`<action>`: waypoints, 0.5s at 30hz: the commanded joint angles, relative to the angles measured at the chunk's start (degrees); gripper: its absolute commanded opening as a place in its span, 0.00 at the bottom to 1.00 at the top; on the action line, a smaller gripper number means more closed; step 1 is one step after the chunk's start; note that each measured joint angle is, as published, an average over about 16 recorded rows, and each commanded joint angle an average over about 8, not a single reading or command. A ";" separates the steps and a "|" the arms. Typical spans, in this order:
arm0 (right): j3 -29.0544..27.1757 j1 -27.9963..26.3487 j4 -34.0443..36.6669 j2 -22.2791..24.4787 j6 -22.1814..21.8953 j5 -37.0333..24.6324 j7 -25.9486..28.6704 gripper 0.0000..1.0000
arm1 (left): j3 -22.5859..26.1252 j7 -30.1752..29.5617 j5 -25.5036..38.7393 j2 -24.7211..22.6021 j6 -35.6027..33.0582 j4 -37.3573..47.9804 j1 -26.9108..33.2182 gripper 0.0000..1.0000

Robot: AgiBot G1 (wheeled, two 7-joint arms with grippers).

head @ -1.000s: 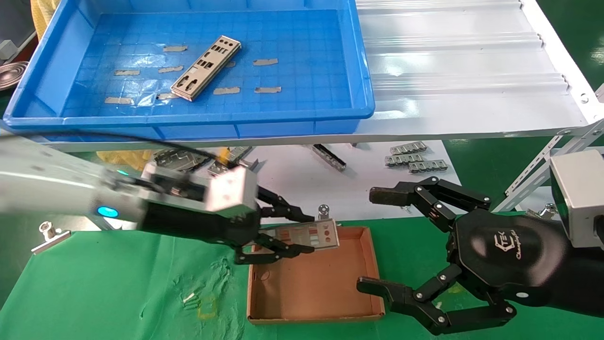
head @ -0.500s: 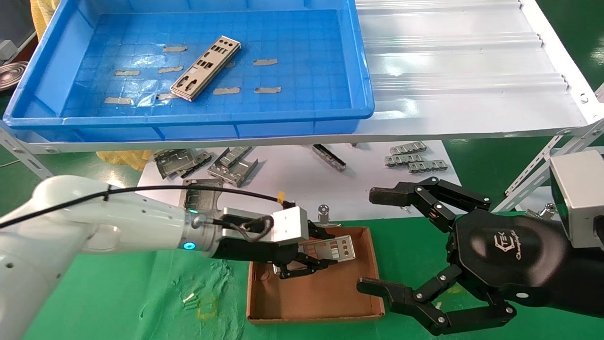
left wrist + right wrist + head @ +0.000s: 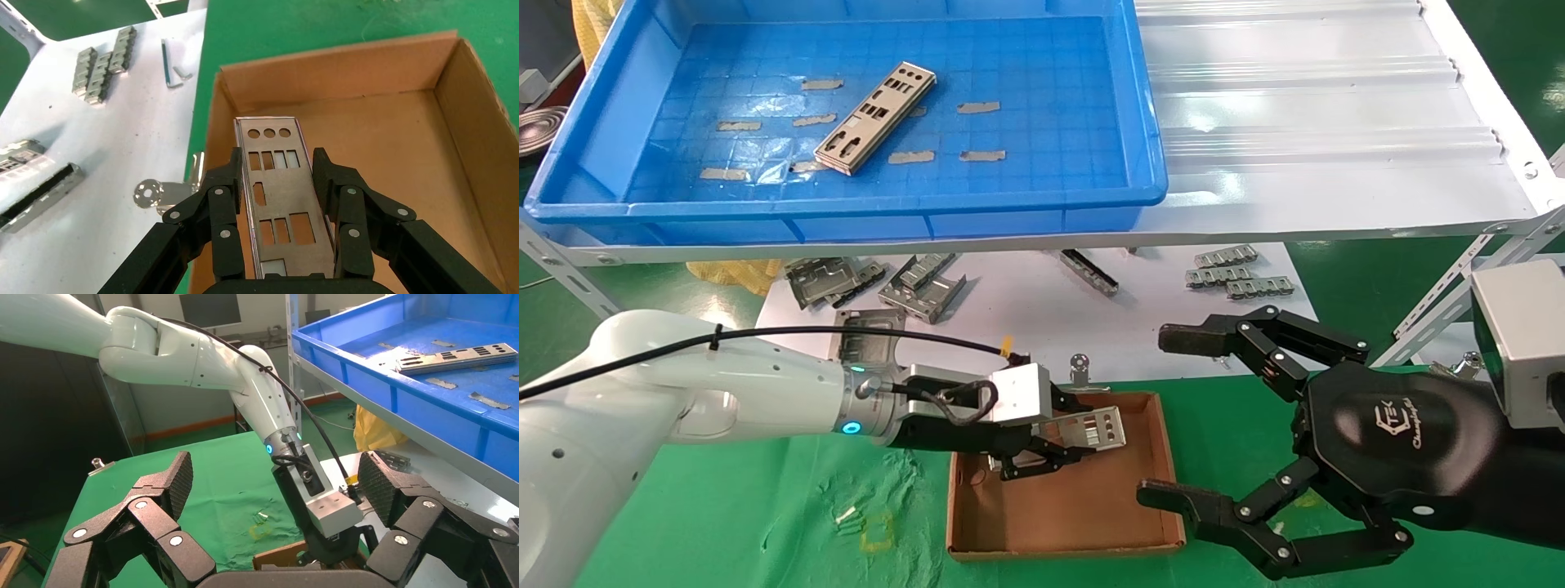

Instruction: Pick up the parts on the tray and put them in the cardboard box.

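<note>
Green cloth covers the bench in front, with a white ribbed shelf (image 3: 1336,122) raised behind it and a white sheet strewn with grey brackets (image 3: 923,286) beneath.

On the shelf's left sits the tray (image 3: 846,216); one plate (image 3: 876,117) lies flat on its floor among tape scraps (image 3: 979,107), running diagonally, well away from both arms.

Lower left, the left gripper (image 3: 1050,445) reaches in from the side and hangs over the far-left part of the box (image 3: 1164,457). Its fingers (image 3: 223,202) are closed on the long edges of a second plate (image 3: 275,196), pinching it across its width near one end. That plate's long axis runs straight out from the gripper, along the line of the arm and out across the box floor, its free end with three round holes pointing toward the far wall. It looks tilted and held clear of the cardboard, though how high I cannot tell. Since the plate already lies wholly inside the box's outline and roughly parallel to the floor's length, the coming move seems to turn only on lowering and letting go, not on turning it.

To the right, the right gripper (image 3: 1222,416) is parked beside the box with fingers spread wide, holding nothing; it is the farther arm from the tray's remaining plate.
</note>
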State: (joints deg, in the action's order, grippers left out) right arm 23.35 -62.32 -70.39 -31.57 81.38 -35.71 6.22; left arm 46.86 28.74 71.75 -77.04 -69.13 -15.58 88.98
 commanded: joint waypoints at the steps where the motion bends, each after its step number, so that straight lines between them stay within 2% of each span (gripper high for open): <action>1: 0.00 0.00 0.00 0.00 0.00 0.00 0.00 1.00 | 0.15 0.22 -0.16 -0.01 0.05 0.36 -0.04 0.95; 2: 0.00 0.00 0.00 0.00 0.00 0.00 0.00 1.00 | 0.21 0.45 -0.20 -0.02 0.22 0.43 -0.05 1.00; 15: 0.00 0.00 0.00 0.00 0.00 0.00 0.00 1.00 | 0.77 3.11 -1.77 -0.01 0.22 0.71 -0.28 1.00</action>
State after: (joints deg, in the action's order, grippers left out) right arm 23.36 -62.32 -70.39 -31.57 81.38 -35.71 6.22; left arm 47.48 31.65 69.75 -76.95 -69.41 -14.70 88.78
